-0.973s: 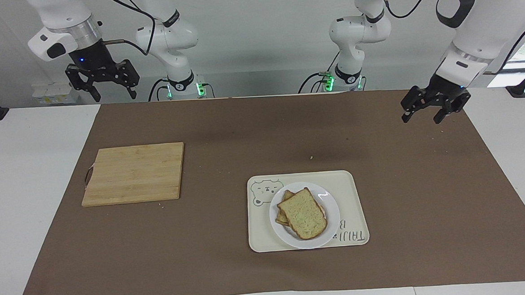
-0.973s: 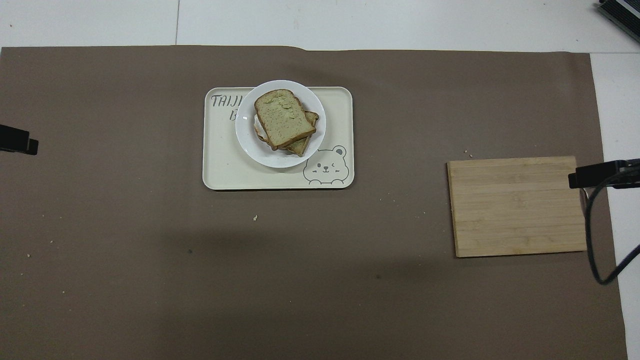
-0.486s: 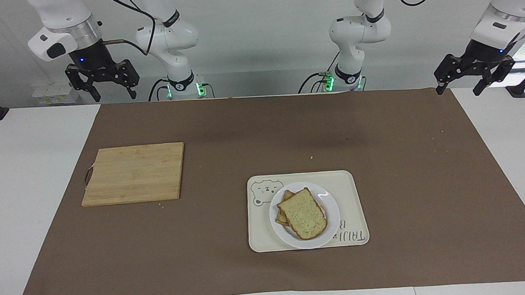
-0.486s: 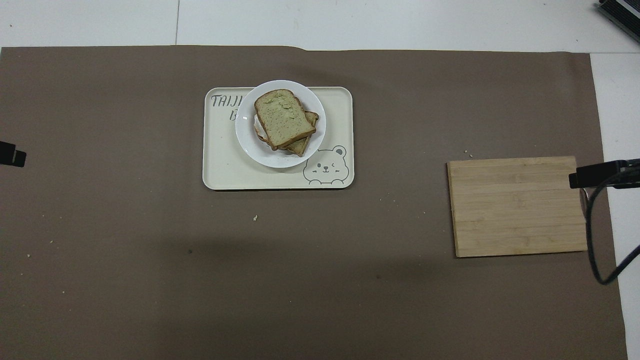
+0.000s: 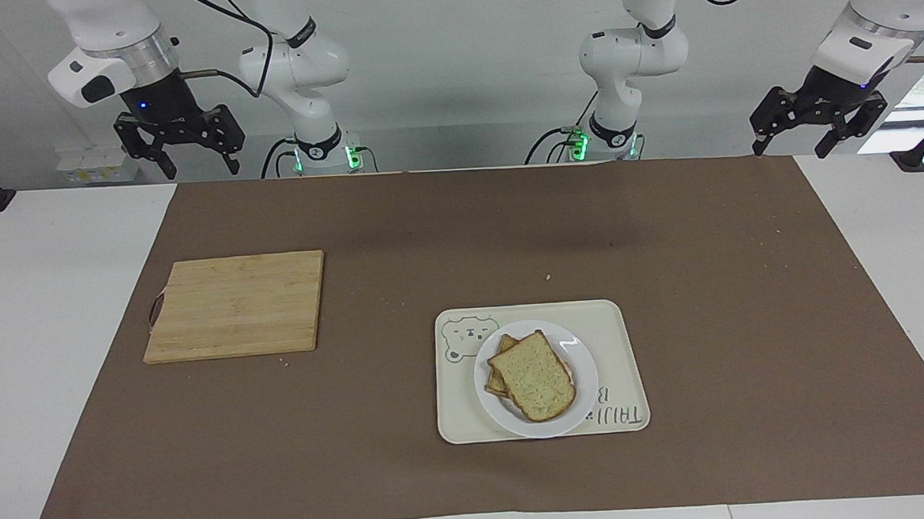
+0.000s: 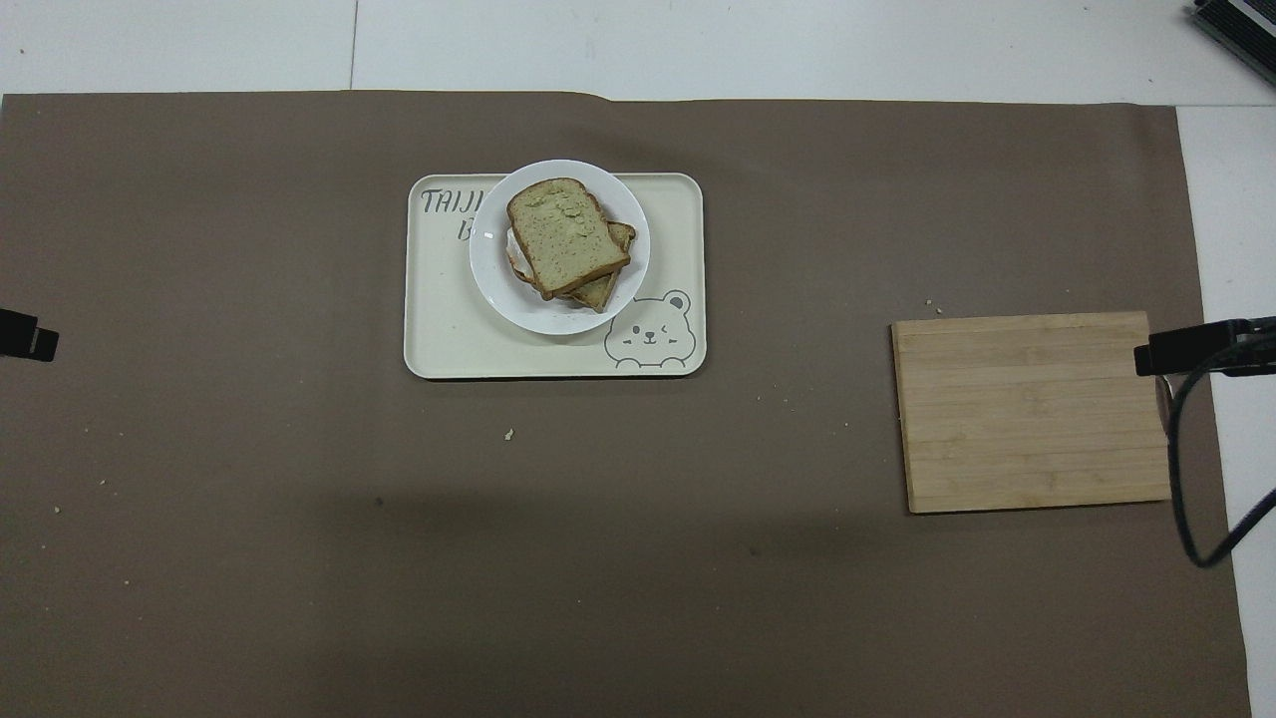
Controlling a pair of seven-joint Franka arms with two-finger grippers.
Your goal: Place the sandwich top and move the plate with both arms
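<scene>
Speckled brown sandwich top point(image 5: 533, 375) already lies on the lower slice on the plate point(image 5: 584, 395), inside the tray point(image 5: 620, 338); left gripper point(image 5: 794, 143) and right gripper point(image 5: 198, 166) hang raised, fingers apart, empty; task looks finished.

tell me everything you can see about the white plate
The plate is small, round, white and glossy, with a bright glint on its rim. It lies flat on the cream tray, its rim overhanging the tray's edge farthest from the robots. It carries a stacked sandwich: the sandwich top lies askew on a lower slice, whose corner peeks out. No gripper touches it.
</scene>
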